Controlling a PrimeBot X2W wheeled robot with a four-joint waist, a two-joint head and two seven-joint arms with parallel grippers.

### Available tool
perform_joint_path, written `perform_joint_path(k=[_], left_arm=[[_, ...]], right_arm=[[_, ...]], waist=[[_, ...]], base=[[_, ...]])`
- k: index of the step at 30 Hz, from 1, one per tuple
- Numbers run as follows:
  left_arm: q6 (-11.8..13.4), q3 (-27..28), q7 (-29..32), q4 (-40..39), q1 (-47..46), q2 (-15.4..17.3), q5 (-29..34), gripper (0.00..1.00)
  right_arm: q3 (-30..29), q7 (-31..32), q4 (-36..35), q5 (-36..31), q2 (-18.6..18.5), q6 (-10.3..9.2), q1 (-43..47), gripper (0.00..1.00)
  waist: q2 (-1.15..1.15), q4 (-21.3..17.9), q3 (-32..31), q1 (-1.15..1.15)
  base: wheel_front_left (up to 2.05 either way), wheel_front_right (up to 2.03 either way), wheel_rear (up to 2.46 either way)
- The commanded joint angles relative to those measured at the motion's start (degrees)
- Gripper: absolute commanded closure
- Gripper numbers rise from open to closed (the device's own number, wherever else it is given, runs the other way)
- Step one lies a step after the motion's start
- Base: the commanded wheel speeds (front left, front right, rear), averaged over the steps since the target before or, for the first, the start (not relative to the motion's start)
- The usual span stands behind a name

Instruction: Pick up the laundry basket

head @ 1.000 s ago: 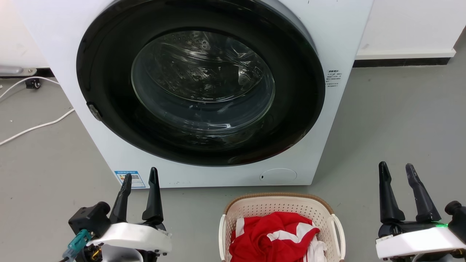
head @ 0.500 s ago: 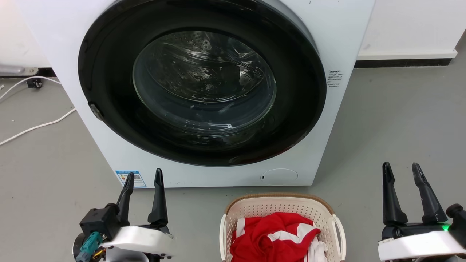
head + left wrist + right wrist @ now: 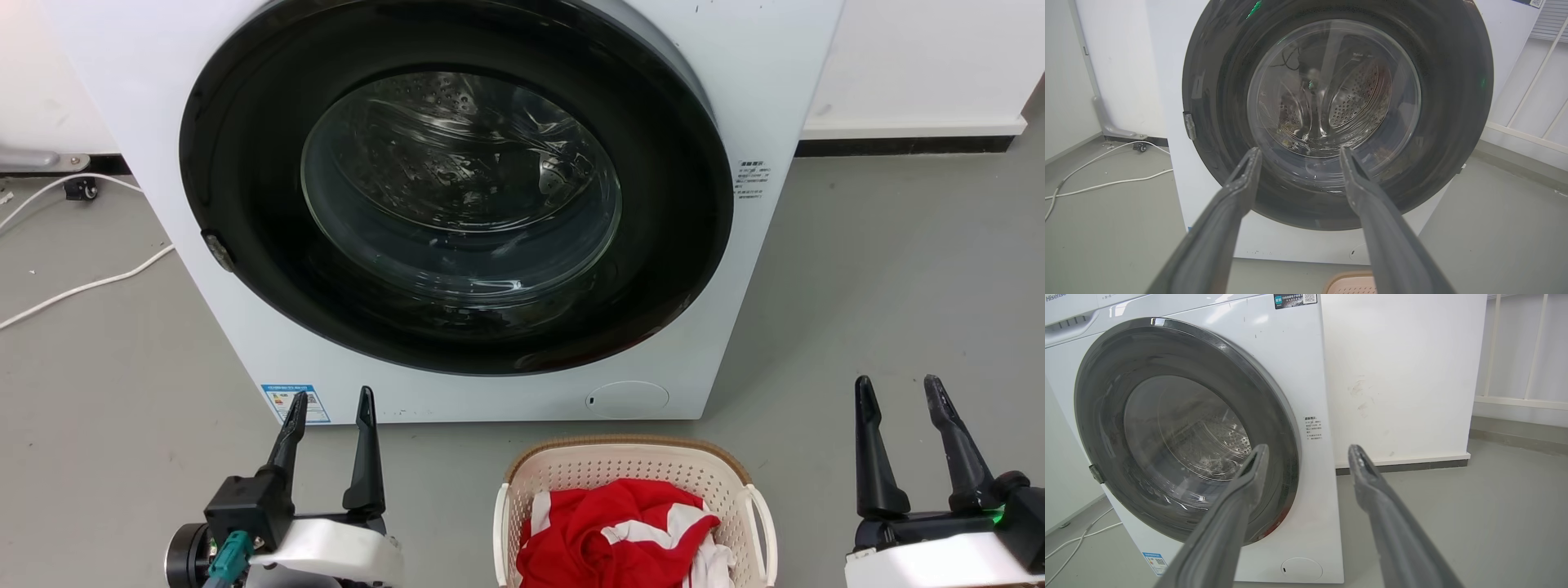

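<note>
A white washing machine (image 3: 784,90) stands on a grey, smooth floor (image 3: 898,278), its round dark door (image 3: 245,163) with the glass window closed. The floor is matte and lightly scuffed. Behind the machine runs a white wall (image 3: 914,57) that meets the floor in a dark baseboard strip (image 3: 898,145); in the right wrist view this wall carries faint reddish scuff marks (image 3: 1359,396), and white railing bars (image 3: 1511,347) stand further along from the machine. A white cable (image 3: 82,286) trails over the floor on the machine's left side.

The laundry basket (image 3: 620,459) sits on the floor just in front of the machine's lower right corner, close to it but not touching, with a red and white cloth (image 3: 604,531) heaped inside.

The left tool (image 3: 332,394) hovers in front of the machine's lower left corner, near the blue sticker (image 3: 273,400), its two fingers spread with nothing between them. The right tool (image 3: 897,381) hangs over bare floor beyond the machine's right side, fingers likewise spread and empty. The basket lies between the two tools, touched by neither.
</note>
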Motion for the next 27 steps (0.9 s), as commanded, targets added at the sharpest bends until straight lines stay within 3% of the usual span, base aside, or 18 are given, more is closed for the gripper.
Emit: perform_joint_path(k=[1, 17, 27], left_arm=[[0.3, -0.1, -0.4, -0.1, 0.4, 0.2, 1.1, 0.0], [1.0, -1.0, -2.1, 0.1, 1.1, 0.2, 5.8, 0.0], [0.6, -0.6, -2.0, 0.9, 1.1, 0.2, 4.4, 0.0]], right_arm=[[0.1, -0.5, -0.3, -1.1, -0.3, -0.02, 0.5, 0.0], [0.5, -2.1, -0.9, -5.9, -0.3, -0.01, 1.7, 0.0], [0.6, -2.0, 0.0, -4.3, -0.3, -0.01, 1.6, 0.0]], waist=[[0.0, 0.0, 0.0, 0.0], [0.0, 0.5, -0.1, 0.0], [0.0, 0.6, 0.1, 0.0]], base=[[0.0, 0.0, 0.0], [0.0, 0.0, 0.0], [0.0, 0.0, 0.0]])
